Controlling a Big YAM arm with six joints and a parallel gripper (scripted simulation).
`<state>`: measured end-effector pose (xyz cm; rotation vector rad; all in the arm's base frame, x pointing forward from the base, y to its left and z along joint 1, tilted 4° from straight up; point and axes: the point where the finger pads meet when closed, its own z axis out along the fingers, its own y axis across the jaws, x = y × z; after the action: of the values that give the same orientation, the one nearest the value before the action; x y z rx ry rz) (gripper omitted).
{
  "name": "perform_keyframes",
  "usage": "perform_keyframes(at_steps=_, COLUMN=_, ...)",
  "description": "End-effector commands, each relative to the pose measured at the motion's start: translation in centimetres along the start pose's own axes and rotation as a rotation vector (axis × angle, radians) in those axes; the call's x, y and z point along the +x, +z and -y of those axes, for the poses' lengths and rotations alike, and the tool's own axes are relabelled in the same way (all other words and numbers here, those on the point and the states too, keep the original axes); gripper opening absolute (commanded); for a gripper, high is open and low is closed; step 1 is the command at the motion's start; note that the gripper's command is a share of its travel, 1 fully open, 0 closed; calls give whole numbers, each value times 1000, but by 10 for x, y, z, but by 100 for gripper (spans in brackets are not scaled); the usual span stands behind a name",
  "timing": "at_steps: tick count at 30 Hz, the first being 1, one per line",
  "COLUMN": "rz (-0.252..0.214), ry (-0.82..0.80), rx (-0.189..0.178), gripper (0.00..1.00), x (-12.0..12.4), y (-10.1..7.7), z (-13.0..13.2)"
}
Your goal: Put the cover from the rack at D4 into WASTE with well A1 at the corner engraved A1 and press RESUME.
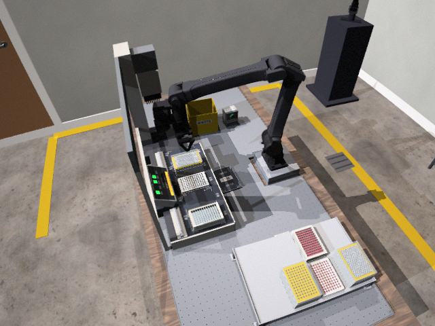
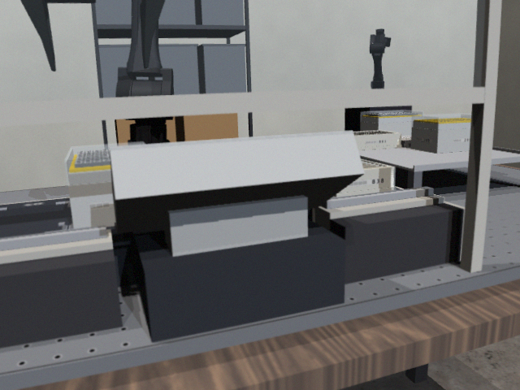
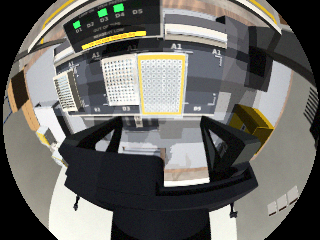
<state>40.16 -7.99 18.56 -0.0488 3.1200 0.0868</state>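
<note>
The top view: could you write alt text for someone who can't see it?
A black robot arm reaches across a bench, its open gripper hovering just beyond a yellow-rimmed tip rack on a dark deck. A yellow waste bin stands behind; more racks sit on a shelf nearby.

The square yellow open-topped bin carried a dark label on its front that read "WASTE". In the wrist view, small white engravings on the dark deck plate read "A1" beside the corners of the nests. In the exterior view, the pale side of a beige labware piece bore small dark figures that looked like "038" or "B38"; the first character could not be told.
</note>
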Motion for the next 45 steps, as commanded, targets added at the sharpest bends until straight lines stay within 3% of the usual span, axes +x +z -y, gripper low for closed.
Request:
perform_keyframes(at_steps=1, rz=26, ry=-6, rx=7, gripper=100, x=-8, y=1, z=-4)
perform_keyframes(at_steps=14, rz=14, ry=-5, rx=4, gripper=100, x=-9, y=27, z=-4)
perform_keyframes(at_steps=16, rz=14, ry=-5, rx=4, gripper=100, x=-9, y=27, z=-4)
perform_keyframes(at_steps=17, rz=37, ry=-7, rx=9, gripper=100, x=-12, y=20, z=-4)
perform_keyframes(at_steps=21, rz=14, ry=-4, rx=4, gripper=100, x=-9, y=36, z=-4)
perform_keyframes(at_steps=31, rz=14, ry=-5, rx=4, gripper=100, x=-9, y=52, z=-4)
perform_keyframes(at_steps=33, rz=14, ry=-5, rx=4, gripper=100, x=-9, y=52, z=-4)
perform_keyframes(at_steps=34, rz=39, ry=-7, rx=10, gripper=100, x=-14, y=44, z=-3)
perform_keyframes(at_steps=37, rz=14, ry=-4, rx=4, gripper=100, x=-9, y=59, z=-4)
perform_keyframes(at_steps=45, rz=20, ry=-5, rx=5, gripper=100, x=-9, y=70, z=-4)
